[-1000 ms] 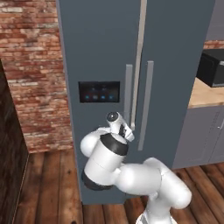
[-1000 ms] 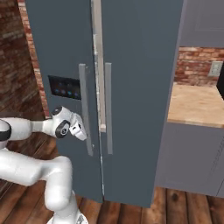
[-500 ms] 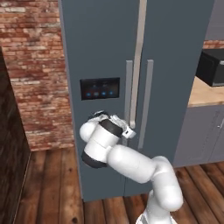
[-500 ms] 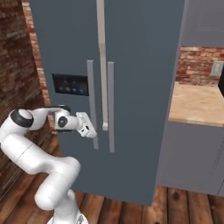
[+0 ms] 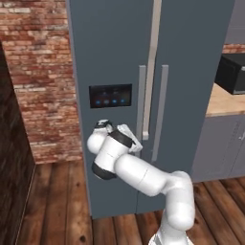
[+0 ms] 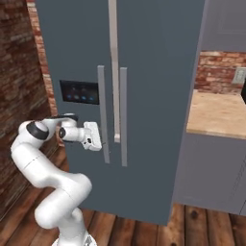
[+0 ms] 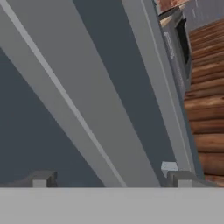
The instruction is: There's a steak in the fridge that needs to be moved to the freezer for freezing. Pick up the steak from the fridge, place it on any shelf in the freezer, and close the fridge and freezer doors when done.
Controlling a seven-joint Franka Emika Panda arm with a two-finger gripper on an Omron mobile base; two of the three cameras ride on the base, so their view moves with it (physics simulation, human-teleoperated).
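My pincer (image 6: pixel 102 145) is wide open w/ the freezer handle (image 6: pixel 102 114) straight ahead btwn fingertips, so I centre, then clamp.

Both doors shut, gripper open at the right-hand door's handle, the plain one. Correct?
Not quite. The gripper is open and both doors are shut, but it sits at the handle of the left-hand door, the freezer one with the black panel, not the plain door. The right base view shows it.
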